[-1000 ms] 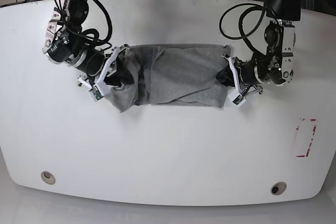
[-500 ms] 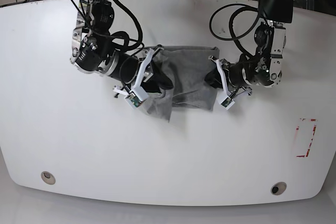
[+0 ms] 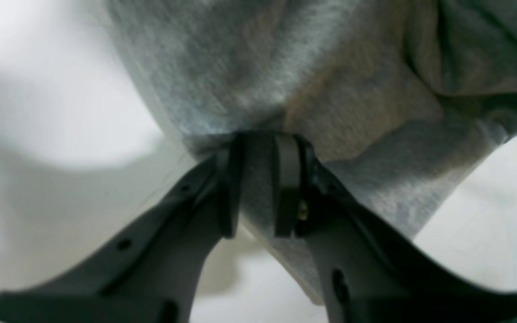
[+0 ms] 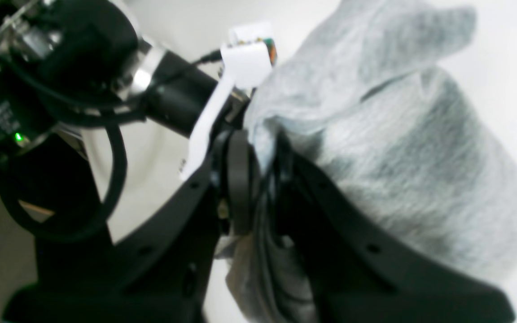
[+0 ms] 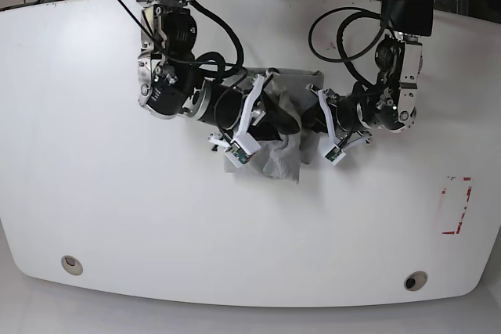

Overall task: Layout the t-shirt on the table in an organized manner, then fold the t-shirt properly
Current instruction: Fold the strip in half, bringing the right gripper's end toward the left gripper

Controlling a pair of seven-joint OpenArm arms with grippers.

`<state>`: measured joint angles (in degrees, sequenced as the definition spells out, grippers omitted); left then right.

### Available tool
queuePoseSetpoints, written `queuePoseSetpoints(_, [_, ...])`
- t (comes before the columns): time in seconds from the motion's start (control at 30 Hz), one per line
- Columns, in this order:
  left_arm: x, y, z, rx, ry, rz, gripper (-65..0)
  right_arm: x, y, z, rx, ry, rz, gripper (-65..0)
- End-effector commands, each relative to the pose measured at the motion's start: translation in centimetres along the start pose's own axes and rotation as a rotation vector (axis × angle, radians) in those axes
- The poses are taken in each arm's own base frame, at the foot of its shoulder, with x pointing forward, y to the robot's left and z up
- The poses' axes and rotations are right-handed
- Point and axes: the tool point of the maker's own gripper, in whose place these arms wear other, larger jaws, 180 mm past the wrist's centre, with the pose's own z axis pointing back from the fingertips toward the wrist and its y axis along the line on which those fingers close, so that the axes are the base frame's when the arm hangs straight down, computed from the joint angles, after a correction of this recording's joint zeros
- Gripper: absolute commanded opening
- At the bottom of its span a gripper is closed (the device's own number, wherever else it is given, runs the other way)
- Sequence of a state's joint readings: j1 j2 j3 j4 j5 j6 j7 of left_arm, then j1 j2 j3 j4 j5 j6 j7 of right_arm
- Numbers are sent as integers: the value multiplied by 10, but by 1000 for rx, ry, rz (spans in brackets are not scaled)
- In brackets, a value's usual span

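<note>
The heather-grey t-shirt (image 5: 283, 156) lies bunched into a narrow heap at the middle of the white table (image 5: 156, 217), between my two grippers. In the base view my right gripper (image 5: 283, 120) comes in from the left and is shut on one end of the cloth, carried over the rest of the garment. Just right of the heap, my left gripper (image 5: 315, 121) is shut on the opposite edge. The left wrist view shows both fingers pinching a fold of the t-shirt (image 3: 263, 67). In the right wrist view my right gripper (image 4: 258, 179) clamps the t-shirt (image 4: 397, 157) with the other arm close behind.
A red tape rectangle (image 5: 456, 206) marks the table at the right of the base view. Two round grommets (image 5: 71, 264) (image 5: 415, 280) sit near the front edge. Black cables loop above both arms at the back. The two wrists are well over ten centimetres apart.
My right gripper has swept across the table with its end of the t-shirt, doubling the cloth over toward the left gripper. The left gripper has shifted slightly toward the right one.
</note>
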<state>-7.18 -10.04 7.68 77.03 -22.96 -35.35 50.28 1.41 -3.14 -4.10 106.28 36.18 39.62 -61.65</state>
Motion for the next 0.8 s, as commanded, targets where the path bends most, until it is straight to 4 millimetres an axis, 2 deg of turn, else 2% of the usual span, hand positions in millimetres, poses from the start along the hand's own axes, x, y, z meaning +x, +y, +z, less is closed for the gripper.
queuePoseSetpoints(0.0, [-14, 5, 1, 28, 81, -15, -546, 12, 5, -2, 35, -55, 16, -637])
queuePoseSetpoints(0.2, [-13, 5, 1, 26, 77, -14, -546, 4, 6, -8, 57, -59, -12, -566])
queuePoseSetpoints(0.33, [-12, 5, 1, 26, 72, -13, -544, -4, 2, -13, 61, -56, -50, -457])
queuePoseSetpoints(0.5, [-12, 5, 1, 25, 69, -10, -543, -5, -2, -16, 60, -81, -76, -306])
queuePoseSetpoints(0.6, [-11, 6, 1, 25, 67, -10, -542, -3, -3, -17, 60, -89, -77, -252])
queuePoseSetpoints(0.77, [3, 3, 0, 19, 38, -16, -540, 2, -5, -16, 58, -95, -65, -246])
